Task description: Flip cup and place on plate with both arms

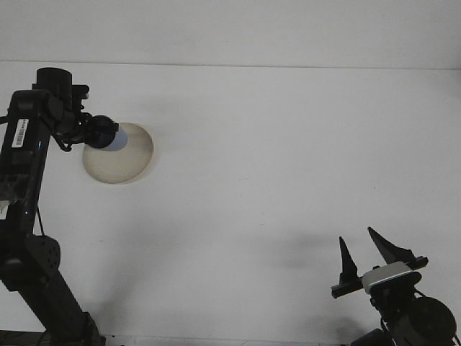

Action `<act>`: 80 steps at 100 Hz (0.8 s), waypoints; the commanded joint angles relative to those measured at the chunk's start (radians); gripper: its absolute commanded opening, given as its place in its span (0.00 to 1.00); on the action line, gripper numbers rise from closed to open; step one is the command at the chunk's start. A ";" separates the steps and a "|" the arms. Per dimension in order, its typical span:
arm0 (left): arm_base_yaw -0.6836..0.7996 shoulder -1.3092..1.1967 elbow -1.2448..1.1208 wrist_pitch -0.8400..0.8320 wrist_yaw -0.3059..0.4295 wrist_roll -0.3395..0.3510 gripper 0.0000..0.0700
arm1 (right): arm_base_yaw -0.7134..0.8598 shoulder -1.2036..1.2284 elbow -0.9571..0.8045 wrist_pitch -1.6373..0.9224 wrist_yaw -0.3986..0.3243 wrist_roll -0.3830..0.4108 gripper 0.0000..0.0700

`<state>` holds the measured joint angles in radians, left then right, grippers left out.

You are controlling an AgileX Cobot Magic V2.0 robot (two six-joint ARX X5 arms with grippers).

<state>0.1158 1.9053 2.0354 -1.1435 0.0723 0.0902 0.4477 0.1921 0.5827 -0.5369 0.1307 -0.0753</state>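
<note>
left claw (101, 133) grasping cup (115, 136) over plate (133, 155) at tabletop (288, 158) 10 o'clock | right claw (367, 252) released, 5 o'clock | risk: releasing while tilted tips cup off plate rim

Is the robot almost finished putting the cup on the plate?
Nearly. The picking up looks done: the left end effector has the blue cup in its grip, and it is over the upper left edge of the cream plate. What is in hand is getting it onto the plate. Left to do: set it down and let go. The right end effector waits open, far from the plate.
</note>
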 commanded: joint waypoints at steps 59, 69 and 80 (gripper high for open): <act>0.063 0.290 0.023 0.076 -0.003 -0.002 0.07 | 0.003 -0.001 0.005 -0.003 0.000 0.010 0.57; 0.063 0.291 0.023 0.106 -0.003 0.000 0.45 | 0.003 -0.001 0.005 -0.005 0.001 0.018 0.57; 0.062 0.285 0.042 0.121 -0.001 0.000 0.66 | 0.003 -0.001 0.005 -0.006 0.001 0.019 0.57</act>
<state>0.1764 2.1704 2.0373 -1.0214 0.0731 0.0891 0.4477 0.1921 0.5827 -0.5488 0.1314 -0.0711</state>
